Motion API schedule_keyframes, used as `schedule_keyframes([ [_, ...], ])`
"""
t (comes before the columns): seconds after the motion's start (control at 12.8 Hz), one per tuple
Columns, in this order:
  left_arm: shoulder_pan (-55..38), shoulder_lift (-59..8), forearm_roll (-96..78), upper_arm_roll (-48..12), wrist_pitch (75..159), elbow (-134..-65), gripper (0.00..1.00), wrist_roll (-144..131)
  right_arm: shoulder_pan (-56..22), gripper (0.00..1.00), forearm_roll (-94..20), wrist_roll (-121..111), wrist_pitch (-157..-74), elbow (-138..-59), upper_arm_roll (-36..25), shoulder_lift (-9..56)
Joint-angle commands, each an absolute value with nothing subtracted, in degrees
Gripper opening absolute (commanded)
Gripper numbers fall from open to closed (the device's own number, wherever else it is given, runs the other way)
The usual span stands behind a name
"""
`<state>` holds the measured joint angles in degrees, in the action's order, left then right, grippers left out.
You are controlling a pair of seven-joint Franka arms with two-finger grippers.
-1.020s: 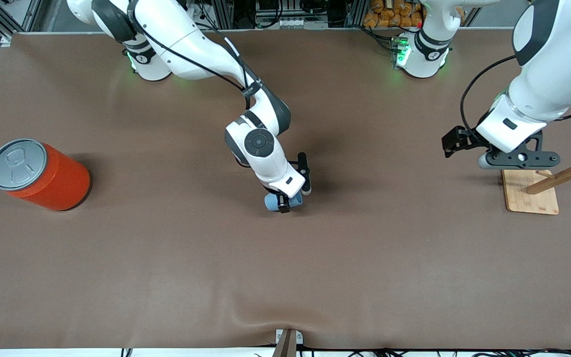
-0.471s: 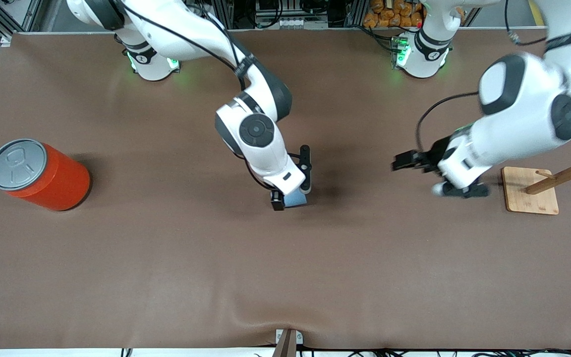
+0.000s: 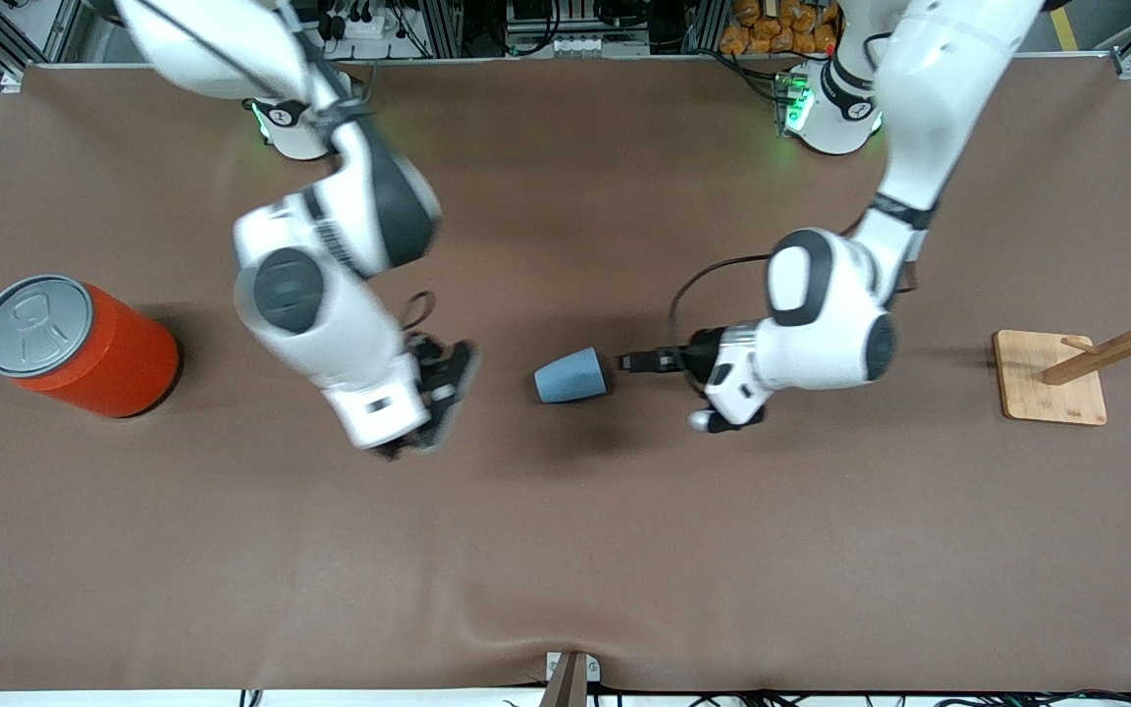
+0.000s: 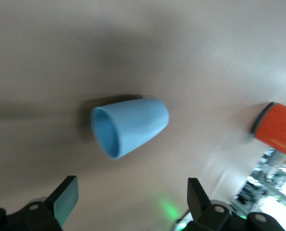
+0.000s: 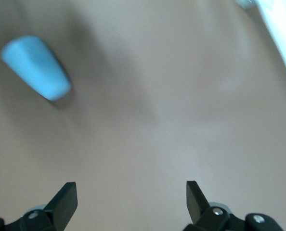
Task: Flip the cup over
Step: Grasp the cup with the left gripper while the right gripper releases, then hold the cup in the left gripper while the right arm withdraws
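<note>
Cup count: one small light-blue tapered matte cup [image 3: 570, 375], lying on its side on the brown table [image 3: 565, 550], mouth facing the left gripper.
Left gripper [image 3: 646, 361]: one, hovering just beside the cup, fingers spread wide, holding nothing.
Right gripper [image 3: 436, 393]: one, hovering near the cup toward the can's end, fingers spread wide, holding nothing.
Can count: one large orange cylindrical can with a grey lid [image 3: 75, 346], standing well apart from both grippers.
Rack count: one wooden peg rack on a board [image 3: 1096, 365], standing apart from the left gripper.
</note>
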<state>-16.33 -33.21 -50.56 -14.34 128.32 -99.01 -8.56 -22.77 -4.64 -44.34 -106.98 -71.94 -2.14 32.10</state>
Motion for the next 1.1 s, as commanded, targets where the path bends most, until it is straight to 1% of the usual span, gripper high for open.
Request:
schedule_keyframes([
  [0.0,-17.14,-34.01,-54.32,-14.24,128.76,-98.0,1.0,-8.53,-16.11,1.0,-4.66,-42.72,-103.2,-73.92,-0.88,27.61],
  [0.16,-17.49,-36.11,-54.75,-14.33,129.54,-97.47,1.0,-7.39,-12.15,1.0,-3.96,-39.13,-98.64,-74.18,-1.14,24.37],
  [0.24,-17.93,-37.6,-55.45,-14.41,131.29,-97.56,1.0,-4.69,-10.13,1.0,-3.87,-37.55,-97.4,-75.31,-1.4,21.82],
  [0.39,-18.1,-39.37,-56.69,-14.41,131.84,-97.91,1.0,-0.8,-6.17,1.0,-3.87,-37.27,-95.9,-78.12,-2.28,16.64],
  [0.55,-18.98,-40.43,-57.13,-14.5,132.27,-98.0,0.96,-0.44,-2.39,1.0,-3.87,-36.13,-94.49,-82.68,-2.37,10.15],
  [0.71,-19.69,-40.43,-61.06,-14.41,132.54,-98.26,0.89,-0.35,-0.01,1.0,-3.78,-30.18,-93.35,-88.39,-2.37,3.37],
  [0.78,-19.77,-40.52,-62.74,-14.5,132.45,-98.26,0.87,-0.35,0.78,1.0,-3.87,-25.71,-91.25,-89.2,-2.37,1.51],
  [0.86,-20.21,-40.87,-64.15,-14.5,132.45,-98.17,0.86,-0.26,1.05,1.0,-3.78,-18.7,-87.32,-88.77,-2.46,0.8],
  [1.02,-19.87,-41.13,-65.74,-14.5,132.45,-97.65,0.78,1.31,0.79,1.0,-3.87,-5.77,-81.41,-87.81,-3.86,0.7],
])
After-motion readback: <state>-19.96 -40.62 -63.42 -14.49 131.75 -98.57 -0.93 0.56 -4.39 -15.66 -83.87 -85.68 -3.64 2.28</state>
